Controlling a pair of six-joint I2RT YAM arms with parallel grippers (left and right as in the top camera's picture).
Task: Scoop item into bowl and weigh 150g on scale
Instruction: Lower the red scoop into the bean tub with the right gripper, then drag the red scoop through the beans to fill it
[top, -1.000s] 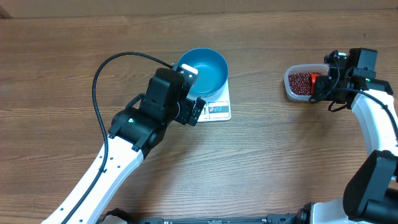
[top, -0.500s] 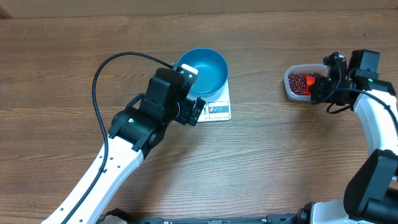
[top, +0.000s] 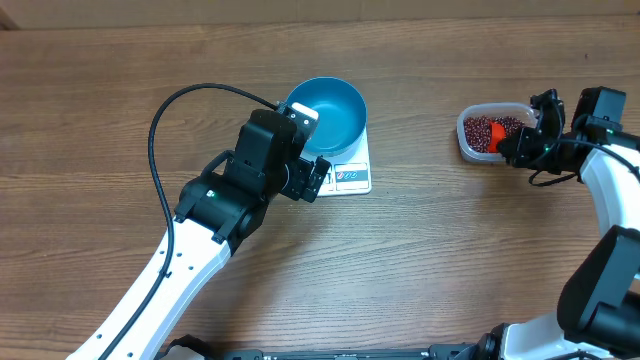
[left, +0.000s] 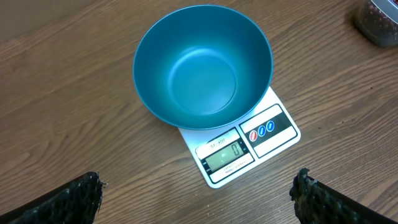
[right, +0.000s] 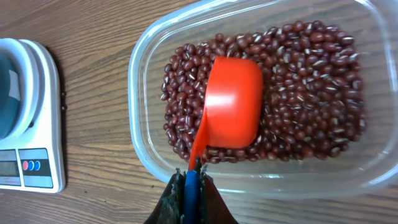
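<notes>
Left arm: comes in from the lower left edge and angles up and right across the worktop (top: 450, 250). A black cable (top: 165, 110) loops over it.
Left tool (left: 198, 198): jaws spread wide, gripping nothing. It hangs over bare wood just short of the scale, with the bowl straight ahead.
Bowl (left: 202, 65): deep, round and blue, sitting upright on the scale. The smooth inside is visible right to the bottom. In the overhead view its left rim sits just beside the tool's black body.
Scale (left: 249, 149): flat, white and rectangular, mostly covered by the bowl. The display edge sticks out toward the left tool, and the screen shows a zero.
Middle of worktop: a bare wood stretch keeps the scale well apart from the tub.
Tub (right: 140, 81): clear plastic with rounded corners, at the far right, right beside the right tool.
Beans (right: 311, 74): a loose maroon heap that fills the tub floor, all inside its walls.
Scoop (right: 233, 102): orange-red. The cup is down among the beans near the tub's middle, and the thin handle runs back over the near wall.
Right tool (right: 189, 186): jaws pinched narrow onto the handle end, just outside the tub rim.
Right arm: enters from the lower right and bends up, with the wrist turned left toward the tub.
</notes>
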